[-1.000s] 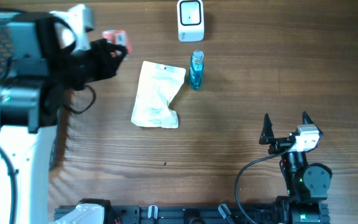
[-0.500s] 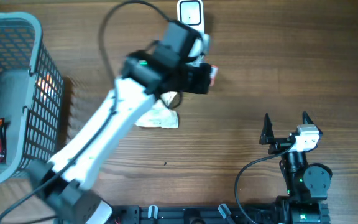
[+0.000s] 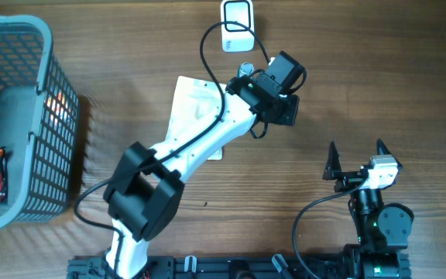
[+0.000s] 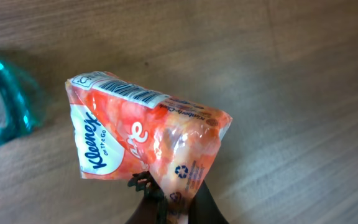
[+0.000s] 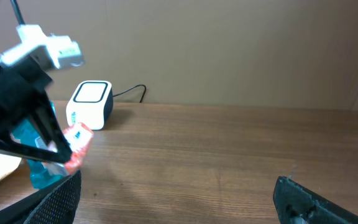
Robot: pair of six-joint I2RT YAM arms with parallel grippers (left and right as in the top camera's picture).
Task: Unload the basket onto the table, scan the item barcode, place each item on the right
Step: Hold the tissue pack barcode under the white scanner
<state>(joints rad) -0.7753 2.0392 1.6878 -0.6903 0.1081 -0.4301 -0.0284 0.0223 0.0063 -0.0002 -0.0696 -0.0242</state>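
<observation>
Left end effector [image 4: 166, 200] clenched on one end of tissue pack [image 4: 146, 140] near scanner [image 3: 237, 25]; I judge the pack light, soft and slippery-filmed.

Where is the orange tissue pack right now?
The left hand holds the tissue pack above the table, beside the blue bottle; overhead, that hand is near the white scanner.

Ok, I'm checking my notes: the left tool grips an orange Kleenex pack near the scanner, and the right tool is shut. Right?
Not quite: the right tool stands open and empty, as the overhead view shows. The left tool does grip the orange Kleenex pack near the scanner.
</observation>
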